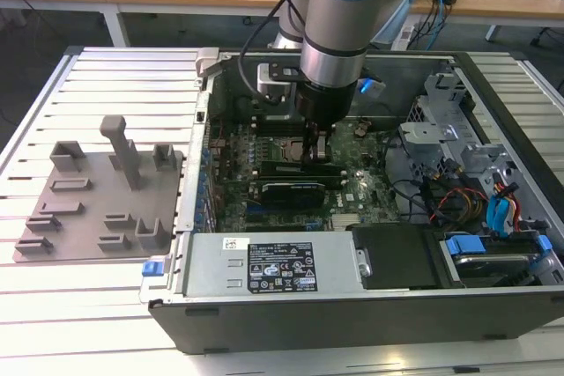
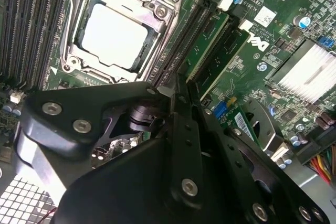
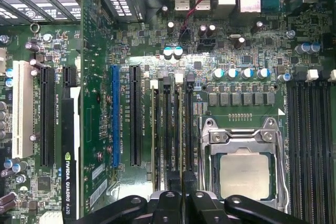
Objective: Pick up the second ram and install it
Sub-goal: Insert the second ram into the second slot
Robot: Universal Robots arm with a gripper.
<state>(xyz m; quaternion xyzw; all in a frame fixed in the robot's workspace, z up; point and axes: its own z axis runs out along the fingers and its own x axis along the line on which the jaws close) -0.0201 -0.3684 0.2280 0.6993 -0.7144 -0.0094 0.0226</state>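
Observation:
My gripper (image 1: 315, 154) reaches down into the open computer case, low over the motherboard beside the silver processor (image 1: 284, 149). In the second wrist view the black fingers (image 2: 184, 124) stand pressed together at the near end of a green stick, the second ram (image 2: 210, 38). It stands upright in a memory slot, and the gripper (image 2: 178, 85) is shut on its top edge. Another green stick (image 2: 231, 45) sits in the slot beside it, on the side away from the processor (image 2: 113, 38). The first wrist view has the gripper (image 3: 181, 184) over the slots next to the processor (image 3: 247, 174).
A grey fixture plate (image 1: 97, 200) with upright blocks lies on the slatted table on the exterior view's left. A graphics card (image 3: 70, 145), a power supply (image 1: 269, 266), drive cages (image 1: 445, 143) and cables (image 1: 493, 209) crowd the case. Empty black memory slots (image 3: 310, 140) flank the processor.

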